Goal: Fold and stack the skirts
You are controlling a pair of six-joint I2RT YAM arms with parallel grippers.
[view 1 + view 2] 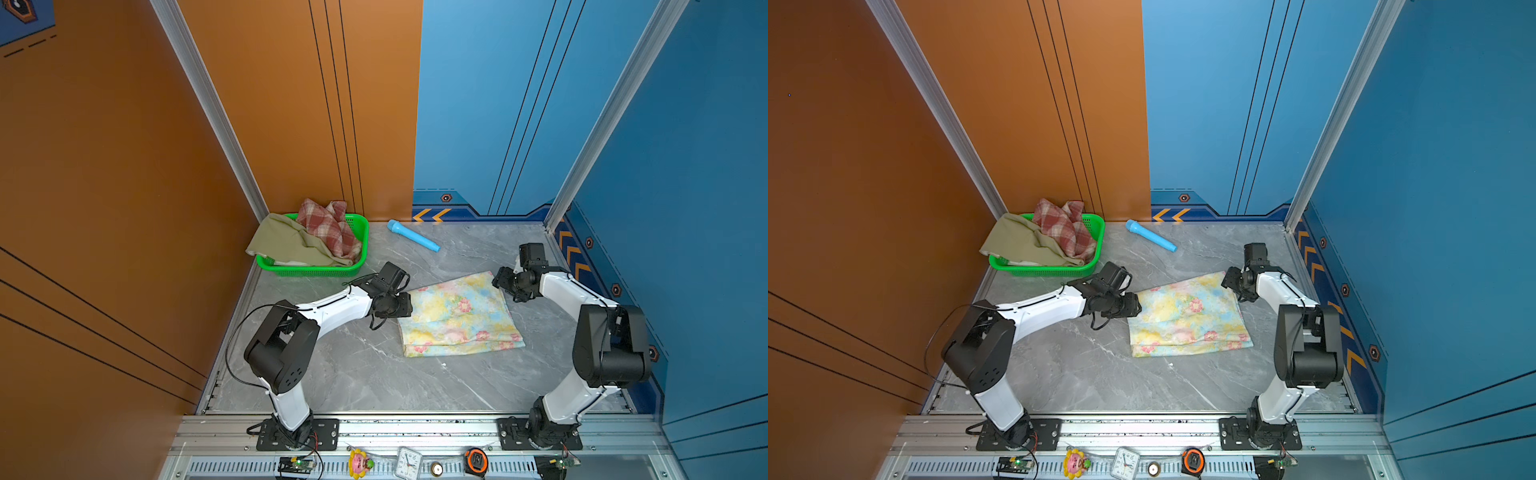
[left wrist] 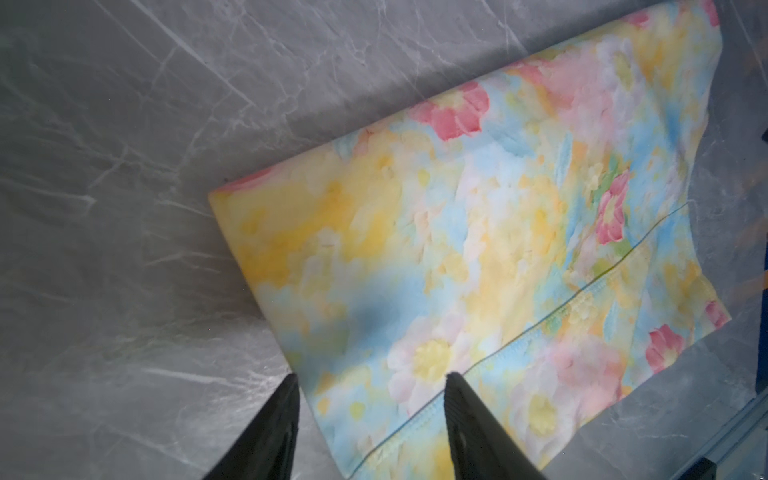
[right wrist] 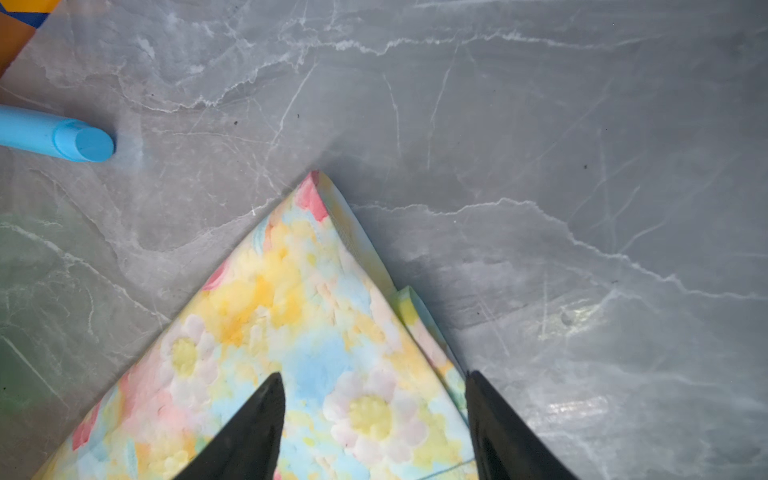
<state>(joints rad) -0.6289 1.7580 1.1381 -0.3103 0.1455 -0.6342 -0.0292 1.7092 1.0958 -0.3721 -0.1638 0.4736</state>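
My left gripper (image 2: 370, 378) is spread above the floral skirt's (image 1: 457, 316) ten-o'clock edge. My right gripper (image 3: 374, 376) is spread above its two-o'clock corner. Neither pinches cloth. To fold well, I judge I should nip every layer at both spots and carry them level toward six o'clock. The skirt lies flat mid-table, long axis roughly nine to three; which end is the waist I cannot tell. The plaid skirt (image 1: 332, 228) and olive skirt (image 1: 282, 245) sit in the basket (image 1: 316, 272) at ten o'clock.

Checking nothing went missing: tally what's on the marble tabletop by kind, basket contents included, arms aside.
Skirts: 3 (floral skirt, plaid skirt, olive skirt)
Green mesh basket: 1
Light-blue plastic tube: 1
Total: 5
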